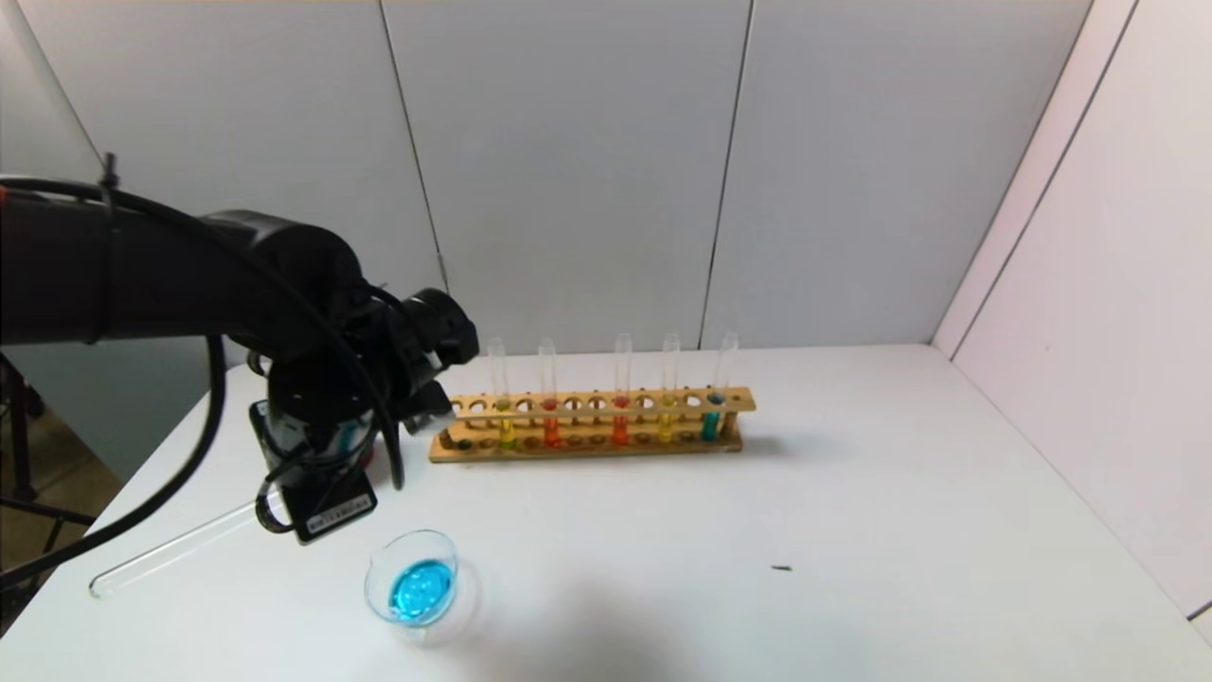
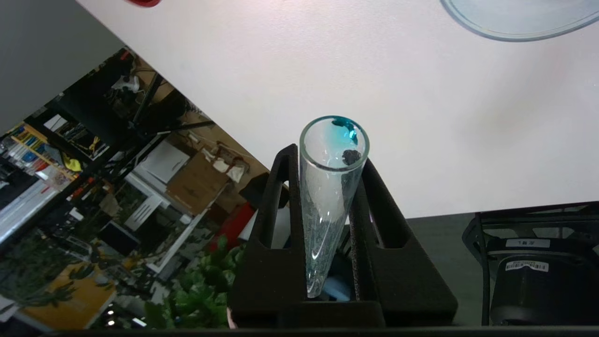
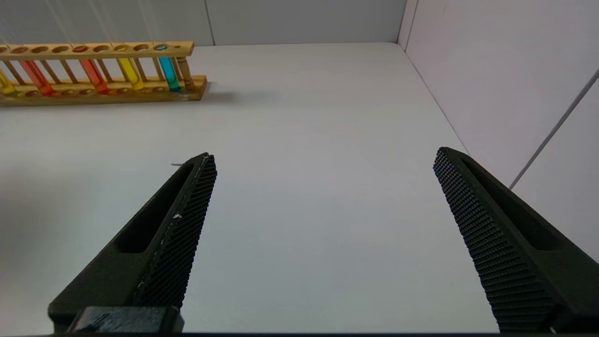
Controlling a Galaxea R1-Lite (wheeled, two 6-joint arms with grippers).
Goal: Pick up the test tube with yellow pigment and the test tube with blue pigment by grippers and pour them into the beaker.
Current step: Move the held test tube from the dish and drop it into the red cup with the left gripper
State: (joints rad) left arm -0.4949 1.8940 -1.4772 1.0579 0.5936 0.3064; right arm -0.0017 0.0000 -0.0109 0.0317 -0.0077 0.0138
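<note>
white tabletop [image 1: 852, 530] carries everything. long wooden test tube rack [image 1: 592, 426] stands at the back, well apart from the low clear glass beaker [image 1: 413, 580] near the front edge, which already holds a pool of cyan-blue liquid. black left gripper [image 2: 325, 187] on its black-sleeved arm hangs above the table's left part, just behind and left of the beaker. its fingers are clenched on the slim clear glass test tube with blue pigment [image 2: 330, 206], now nearly drained, only a blue smear left at the mouth. in the head view that tube's long axis lies close to level, slanting out left and forward toward the table edge, away from the beaker and rack. judgement: blue pour looks done, and the tube likely needs putting away.

slim clear glass test tube with yellow pigment [image 1: 507, 428] stands upright in the rack, toward its left end, so the left arm is nearer to it. a warmer yellow tube [image 1: 667, 424] stands further right. black right gripper [image 3: 323, 234] hovers low over bare table, fingers spread wide, holding nothing, rack well ahead of it.
</note>
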